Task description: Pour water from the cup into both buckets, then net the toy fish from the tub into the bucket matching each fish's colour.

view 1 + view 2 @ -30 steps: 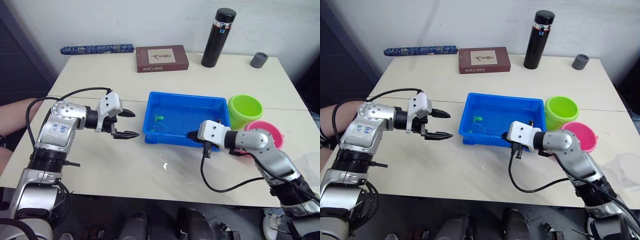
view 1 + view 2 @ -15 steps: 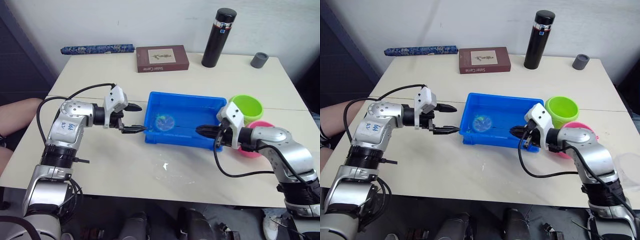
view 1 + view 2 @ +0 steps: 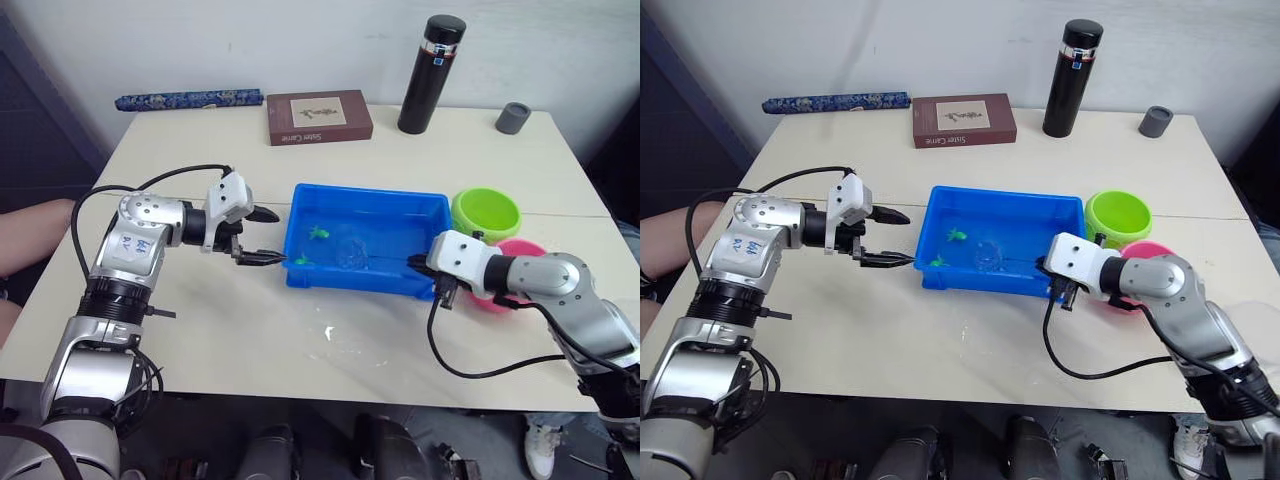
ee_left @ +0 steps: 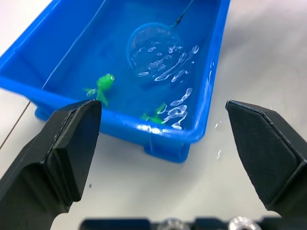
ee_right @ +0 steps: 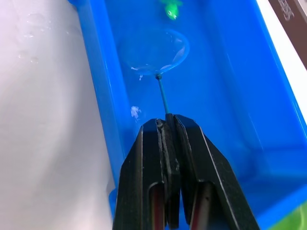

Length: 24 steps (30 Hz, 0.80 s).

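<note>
Right wrist view is showing the right claw [image 5: 169, 125] pinching shut on the thin wire handle of the net [image 5: 154, 51]. The hoop is sitting just ahead of that claw, down in the water of the tub [image 3: 303, 210], and it is looking empty right now. One green fish [image 5: 171, 7] is floating a little past the hoop. A second green fish [image 4: 154, 116] is lying close to the tub wall nearest the left claw [image 3: 266, 236]. That left claw is hanging wide open just beside the tub's end, holding nothing.

I think the netting part is going on, with at least two green fish waiting to be caught. I cannot see any pink fish in the tub. The green bucket [image 3: 486, 212] and the pink bucket [image 3: 523, 252] are standing beside the right claw's arm. I cannot tell what is inside them.

The fish are looking tiny, bright and shiny.
</note>
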### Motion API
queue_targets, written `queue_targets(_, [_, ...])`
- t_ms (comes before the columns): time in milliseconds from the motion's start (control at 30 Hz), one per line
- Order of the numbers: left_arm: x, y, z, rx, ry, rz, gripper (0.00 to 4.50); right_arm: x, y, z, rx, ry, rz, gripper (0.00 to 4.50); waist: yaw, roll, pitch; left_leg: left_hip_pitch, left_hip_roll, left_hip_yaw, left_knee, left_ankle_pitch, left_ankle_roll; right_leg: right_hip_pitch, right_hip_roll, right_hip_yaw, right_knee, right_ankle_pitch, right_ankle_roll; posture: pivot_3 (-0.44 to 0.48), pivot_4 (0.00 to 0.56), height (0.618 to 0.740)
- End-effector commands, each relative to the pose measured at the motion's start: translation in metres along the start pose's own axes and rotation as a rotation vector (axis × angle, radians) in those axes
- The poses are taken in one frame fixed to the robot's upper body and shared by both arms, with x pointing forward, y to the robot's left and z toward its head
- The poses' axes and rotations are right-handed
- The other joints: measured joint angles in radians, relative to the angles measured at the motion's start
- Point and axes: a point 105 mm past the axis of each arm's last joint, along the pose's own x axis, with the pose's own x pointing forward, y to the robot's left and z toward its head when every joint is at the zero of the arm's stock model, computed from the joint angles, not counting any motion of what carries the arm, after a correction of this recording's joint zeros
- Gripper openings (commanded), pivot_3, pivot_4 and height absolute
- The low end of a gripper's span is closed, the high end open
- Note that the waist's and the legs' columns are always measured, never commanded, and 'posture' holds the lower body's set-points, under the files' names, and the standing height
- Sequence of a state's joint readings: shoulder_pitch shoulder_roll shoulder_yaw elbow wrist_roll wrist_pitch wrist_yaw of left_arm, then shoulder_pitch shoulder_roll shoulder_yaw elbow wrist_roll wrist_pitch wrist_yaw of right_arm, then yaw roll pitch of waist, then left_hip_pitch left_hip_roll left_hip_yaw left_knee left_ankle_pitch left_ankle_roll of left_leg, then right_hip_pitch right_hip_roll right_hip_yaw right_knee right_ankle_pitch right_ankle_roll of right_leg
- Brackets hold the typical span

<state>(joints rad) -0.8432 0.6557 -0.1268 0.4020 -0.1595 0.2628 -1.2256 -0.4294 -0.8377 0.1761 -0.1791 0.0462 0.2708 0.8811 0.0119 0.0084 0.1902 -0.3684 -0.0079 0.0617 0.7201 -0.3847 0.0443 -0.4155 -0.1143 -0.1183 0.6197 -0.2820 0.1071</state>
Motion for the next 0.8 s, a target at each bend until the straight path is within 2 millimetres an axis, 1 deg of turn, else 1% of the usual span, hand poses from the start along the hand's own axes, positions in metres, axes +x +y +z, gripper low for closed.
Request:
queue_targets(33, [-0.009,-0.001,0.011,0.035,-0.007,0.007,4.47,0.010,0.002,0.008,-0.013,-0.045,0.018,0.00,0.001,0.000,0.000,0.000,0.000,0.000,0.000,0.000,0.000,0.000,0.000,0.000,0.000,0.000,0.000,0.000,0.150,0.740])
queue_targets(233, [-0.016,-0.005,0.010,0.030,0.012,0.013,4.47,0.025,0.012,0.019,0.077,-0.103,0.071,0.00,0.002,0.000,0.000,0.000,0.000,-0.001,0.000,0.000,0.000,0.000,0.000,0.000,0.000,0.000,0.000,0.000,0.150,0.740])
queue_targets(400, [-0.019,-0.009,0.008,0.017,0.013,0.025,4.47,0.032,0.012,0.026,0.136,-0.130,0.086,0.00,0.000,0.000,0.000,0.000,0.000,-0.002,0.000,0.000,0.000,0.000,0.000,0.000,0.000,0.000,0.000,0.000,0.150,0.740])
queue_targets(500, [-0.020,-0.010,0.008,0.012,0.011,0.028,4.47,0.033,0.011,0.031,0.175,-0.148,0.096,0.00,0.001,0.000,0.000,-0.001,0.000,-0.002,0.000,0.000,0.000,0.000,0.000,-0.001,0.000,0.000,0.000,0.000,0.150,0.740])
queue_targets(667, [-0.020,-0.007,0.007,0.009,0.007,0.043,4.47,0.029,0.003,0.040,0.333,-0.198,0.106,0.00,-0.001,0.000,0.000,-0.001,0.000,-0.002,0.000,0.000,0.000,0.000,0.000,-0.001,0.000,0.000,0.000,0.000,0.150,0.740])
queue_targets(800, [-0.020,-0.006,0.007,0.010,0.004,0.049,4.47,0.025,-0.002,0.035,0.331,-0.160,0.098,0.00,-0.004,0.000,0.000,-0.001,0.000,-0.002,0.000,0.000,0.000,0.000,0.000,-0.001,0.000,0.000,0.000,0.000,0.150,0.740])
